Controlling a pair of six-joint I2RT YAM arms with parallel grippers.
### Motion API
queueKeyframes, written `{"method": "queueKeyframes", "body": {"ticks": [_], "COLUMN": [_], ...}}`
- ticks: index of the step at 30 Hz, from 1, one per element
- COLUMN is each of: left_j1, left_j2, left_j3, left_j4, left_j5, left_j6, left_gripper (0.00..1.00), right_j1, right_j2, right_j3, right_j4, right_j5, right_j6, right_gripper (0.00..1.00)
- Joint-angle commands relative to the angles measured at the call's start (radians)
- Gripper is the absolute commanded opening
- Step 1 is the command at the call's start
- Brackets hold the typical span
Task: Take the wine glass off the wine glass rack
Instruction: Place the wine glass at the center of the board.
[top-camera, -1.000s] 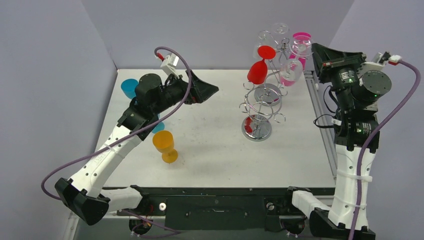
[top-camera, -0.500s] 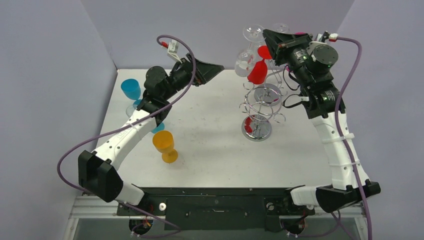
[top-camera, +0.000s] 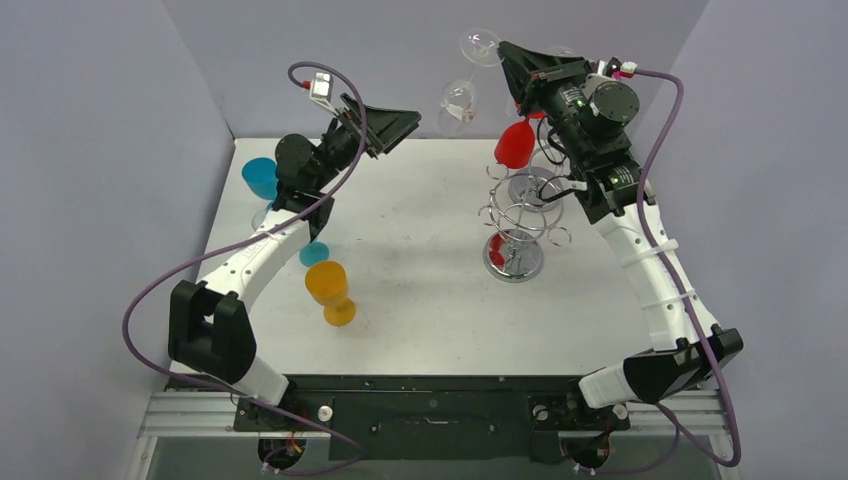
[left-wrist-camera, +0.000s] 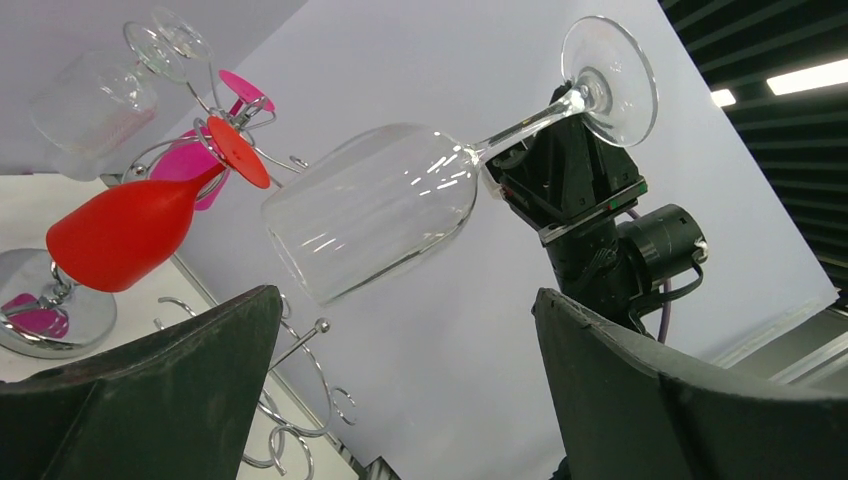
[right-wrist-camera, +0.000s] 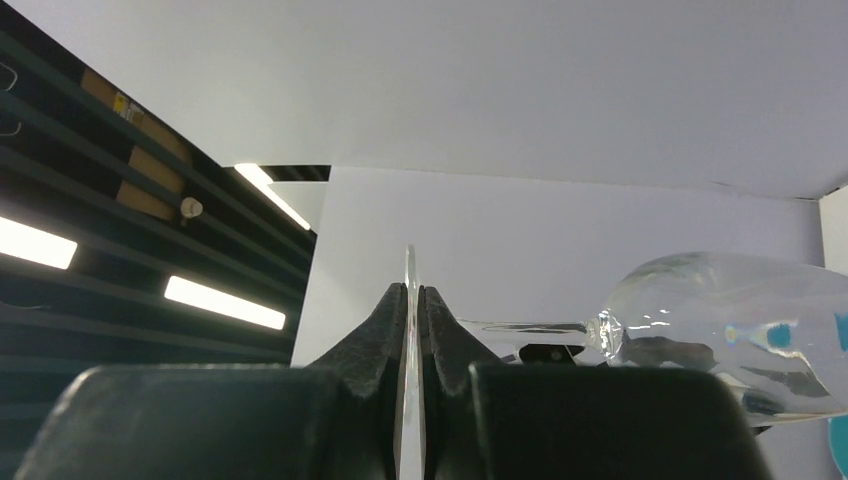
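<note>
The right tool (top-camera: 505, 50), pinching the wine glass (left-wrist-camera: 380, 210) by its foot, has swung it off the rack (top-camera: 517, 215); its bowl now hangs before the wide-spread left tool (top-camera: 405, 121), inviting handover.

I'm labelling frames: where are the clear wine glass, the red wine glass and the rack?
clear wine glass (left-wrist-camera: 375, 205), left wrist view, bowl
red wine glass (left-wrist-camera: 125, 230), left wrist view, bowl
rack (top-camera: 513, 258), top external view, round base

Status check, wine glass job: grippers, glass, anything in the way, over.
Right gripper shut on clear wine glass by its foot, off the rack. Left gripper open, facing its bowl. Nothing between them.
</note>
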Motion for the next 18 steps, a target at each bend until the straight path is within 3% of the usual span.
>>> {"method": "queueKeyframes", "body": {"ticks": [1, 10, 18], "left_j1": [0.010, 0.014, 0.018], "left_j2": [0.030, 0.085, 0.125], "left_j3": [0.014, 0.016, 0.029], "left_j4": [0.132, 0.238, 0.438], "left_j5": [0.038, 0.047, 0.039], "left_j6": [-0.062, -0.174, -0.309], "left_gripper": [0.97, 1.00, 0.87], "right_j1": [0.024, 0.049, 0.051], "right_j2": [0.022, 0.065, 0.074], "right_j3": [0.057, 0.097, 0.037], "right_j4": [0.164, 0.184, 0.283], "right_j5": [0.022, 0.010, -0.015], "right_j6": [0.066, 0.087, 0.168], "right_gripper": [0.00, 0.00, 0.00]}}
